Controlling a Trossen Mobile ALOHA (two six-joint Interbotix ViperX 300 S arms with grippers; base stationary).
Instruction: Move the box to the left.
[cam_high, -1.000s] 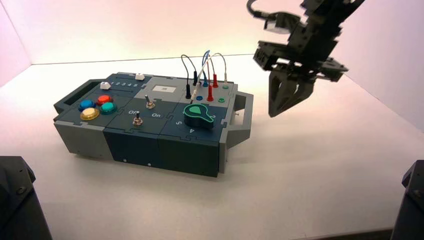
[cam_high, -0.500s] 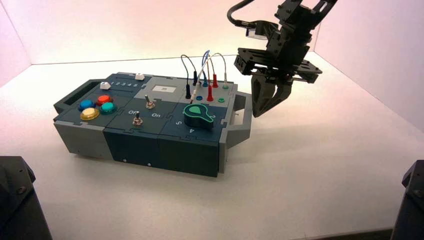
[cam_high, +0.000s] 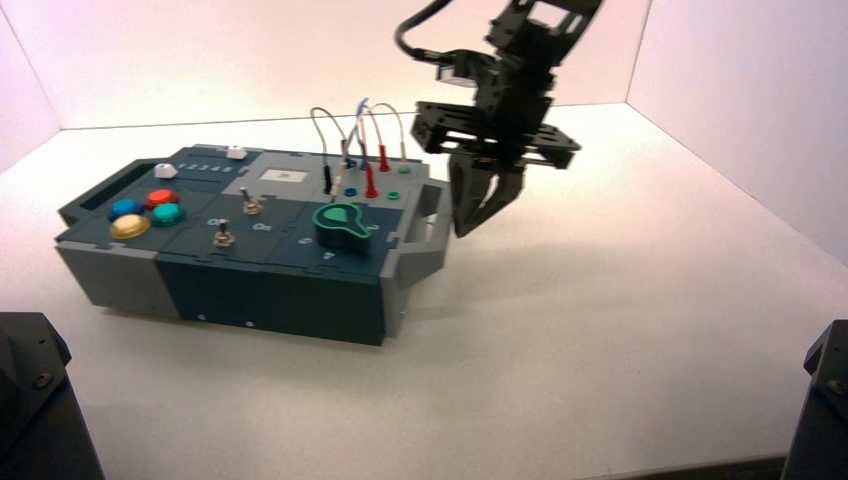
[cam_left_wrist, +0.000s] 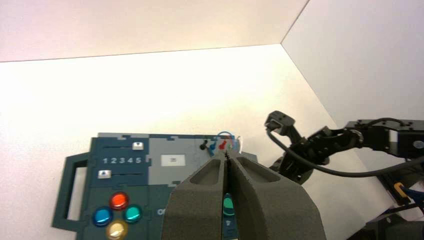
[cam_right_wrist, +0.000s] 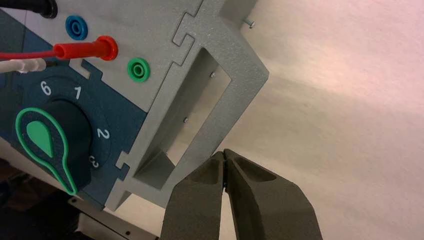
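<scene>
From above, the big flat dark-blue and grey box (cam_high: 240, 240) with handles on its sides sits on the white counter (cam_high: 600, 320), on the robot's left half of it. On its top are 4 round coloured buttons (cam_high: 145, 211), 2 small metal toggle switches (cam_high: 236, 220), a green knob (cam_high: 340, 222) and thin looping wires (cam_high: 355, 135). The black right end effector (cam_high: 478, 212) points down with its tips right at the box's grey right handle (cam_high: 425, 240).

In the left wrist view, the left end effector (cam_left_wrist: 228, 170) hangs above the box, its 2 fingers pressed together with nothing between them. The right arm shows farther off, past the box.

In the right wrist view, the right end effector's fingers (cam_right_wrist: 200, 195) are together and empty, with the tips touching the outer bar of the grey handle. The green knob's pointer sits past the 3.
</scene>
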